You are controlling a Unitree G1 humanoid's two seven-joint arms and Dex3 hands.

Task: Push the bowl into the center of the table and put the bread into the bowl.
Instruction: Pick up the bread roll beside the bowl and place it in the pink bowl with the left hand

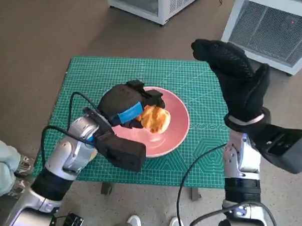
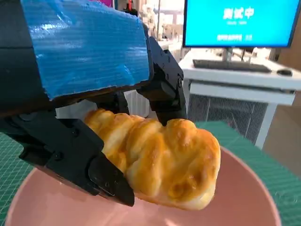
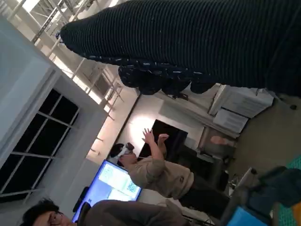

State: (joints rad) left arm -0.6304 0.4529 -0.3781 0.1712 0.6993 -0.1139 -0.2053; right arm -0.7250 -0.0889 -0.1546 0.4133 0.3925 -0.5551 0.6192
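**Clerk:** Item one, bread [image 2: 160, 162]. Location?

**Checker:** Held over the pink bowl [image 1: 176, 125], in the left hand [image 1: 125, 108]. The left wrist view shows black fingers [image 2: 75, 155] closed along one long side of the loaf and another finger against the opposite side. Whether the loaf's underside touches the bowl floor, I cannot tell.

**Clerk:** Handling notes for the bread?

**Checker:** Golden, knotted, glossy crust. Judged light and soft; it should dent under a hard squeeze and may shed flakes. Best taken across its middle, from both long sides, though now held nearer one end. The free end overhangs the fingers and looks unsupported, so a gentle release low in the bowl suits it.

**Clerk:** Item two, bowl?

**Checker:** Shallow, smooth, rigid, likely plastic or ceramic. It sits about midway between the table's [image 1: 202, 77] side edges, slightly nearer the near edge than the far one. Judged to slide easily on the green cutting mat [image 1: 92, 73]; push at the rim, low, not down on it.

**Clerk:** Item three, right hand [image 1: 238, 77]?

**Checker:** Raised above the table's far right corner, holding nothing; the gloved fingers look loosely extended, though how far apart is not plain.

**Clerk:** Remaining work?

**Checker:** By my reading, only letting go of the bread.
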